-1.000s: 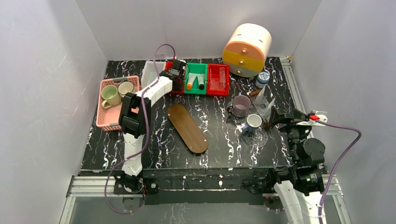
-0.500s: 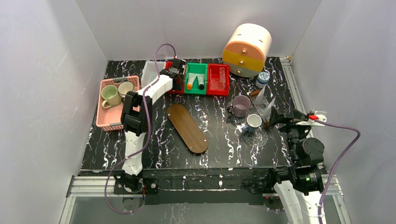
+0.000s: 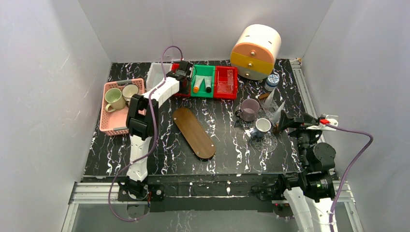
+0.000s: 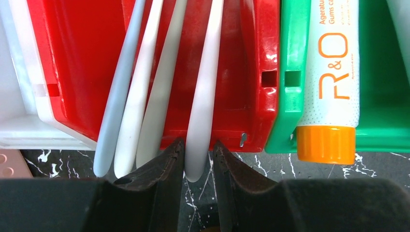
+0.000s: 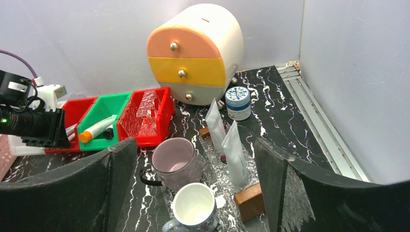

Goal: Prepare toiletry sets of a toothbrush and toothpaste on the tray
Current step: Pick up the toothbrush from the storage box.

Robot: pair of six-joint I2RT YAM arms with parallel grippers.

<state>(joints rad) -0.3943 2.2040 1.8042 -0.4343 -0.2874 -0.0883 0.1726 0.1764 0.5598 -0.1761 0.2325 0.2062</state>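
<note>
From where I stand, everything turns on the green bin point(image 3: 203, 71) at the back of the table. Against its left side sits a red bin point(image 4: 72, 58), with four slim white brushes poking out over its front lip. The left gripper point(image 4: 198, 143) has its nose right at that lip. Its two dark fingers are drawn close on either side of the toothbrush point(image 4: 205, 87) nearest the green bin, closing around the tip of its handle. As far as I can see they do not yet touch it on both sides. The other three brushes point(image 4: 140, 96) lie fanned out further left of the green bin, untouched.

Inside the green bin lies a white toothpaste tube point(image 4: 329, 72) with its orange cap toward the front. The overhead view shows a second tube point(image 3: 208, 87) with a dark cap just to the right of it.

The wooden tray point(image 3: 194, 132) lies in front of the green bin, nearer the arms and well apart from it. No brush or tube rests on it.

The right gripper point(image 5: 194, 142) hangs far to the right of the green bin, above some mugs. Its fingers are spread wide with nothing between them.

So I judge the job barely begun: no set is laid out yet, and this looks like the first brush being taken. That brush has yet to be lifted out and carried to the tray. After that a tube must join it, and the same goes for each further pair.
</note>
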